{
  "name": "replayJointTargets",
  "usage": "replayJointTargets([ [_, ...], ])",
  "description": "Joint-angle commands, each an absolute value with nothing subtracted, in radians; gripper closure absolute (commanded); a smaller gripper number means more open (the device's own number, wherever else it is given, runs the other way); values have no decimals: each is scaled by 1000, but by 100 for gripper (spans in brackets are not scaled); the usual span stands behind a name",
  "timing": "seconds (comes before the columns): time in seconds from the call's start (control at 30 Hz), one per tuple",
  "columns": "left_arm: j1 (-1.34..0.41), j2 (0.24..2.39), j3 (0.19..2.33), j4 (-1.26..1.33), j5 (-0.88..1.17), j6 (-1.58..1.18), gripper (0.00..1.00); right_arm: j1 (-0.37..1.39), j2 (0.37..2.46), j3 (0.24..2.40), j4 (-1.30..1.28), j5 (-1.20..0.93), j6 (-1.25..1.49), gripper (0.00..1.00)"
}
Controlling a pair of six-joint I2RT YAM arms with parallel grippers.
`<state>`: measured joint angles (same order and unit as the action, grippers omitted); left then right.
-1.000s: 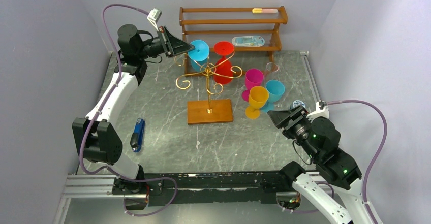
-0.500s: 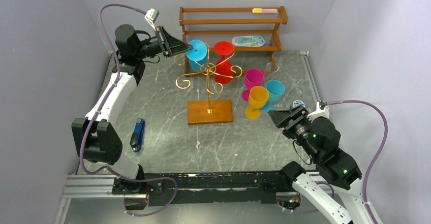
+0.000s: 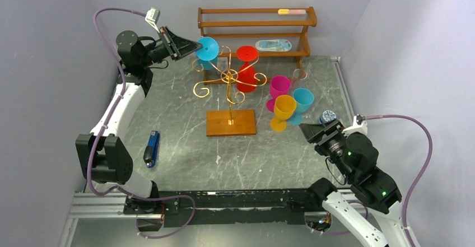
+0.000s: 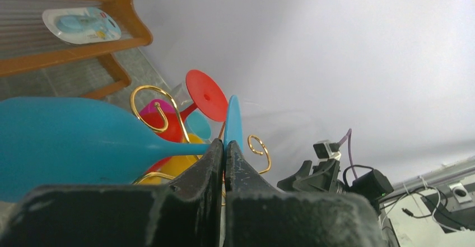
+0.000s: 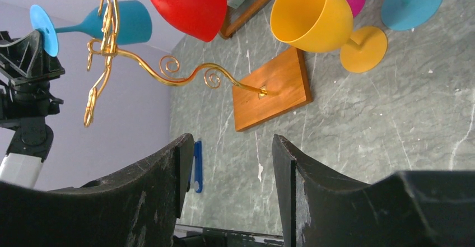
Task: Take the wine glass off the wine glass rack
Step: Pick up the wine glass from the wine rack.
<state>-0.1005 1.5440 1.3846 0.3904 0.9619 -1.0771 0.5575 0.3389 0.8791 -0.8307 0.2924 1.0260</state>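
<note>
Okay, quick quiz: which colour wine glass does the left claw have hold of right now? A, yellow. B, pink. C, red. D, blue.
D: in the left wrist view the left claw is shut on the thin stem of the blue wine glass, right by its foot.

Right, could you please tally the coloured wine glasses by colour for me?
Blue: 2, the upside-down blue wine glass and the standing blue wine glass
Red wine glass: 1
Pink wine glass: 1
Yellow wine glass: 1
Total: 5
</note>
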Motion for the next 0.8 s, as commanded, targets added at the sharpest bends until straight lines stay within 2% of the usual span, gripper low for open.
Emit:
replayJointTargets([
  [0.0, -88, 1486, 1362, 500, 900, -1112, 95, 556, 328, 900, -851, 321, 1040, 42],
  [0.23, -70, 1441, 1370, 280, 787, -953, 95, 556, 339, 904, -836, 295, 1016, 42],
  [0.53, 9, 1358, 1320, 266, 665, -971, 95, 556, 385, 895, -797, 253, 990, 42],
  [0.77, 48, 1240, 1339, -136, 332, -787, 95, 556, 397, 908, -799, 270, 979, 42],
])
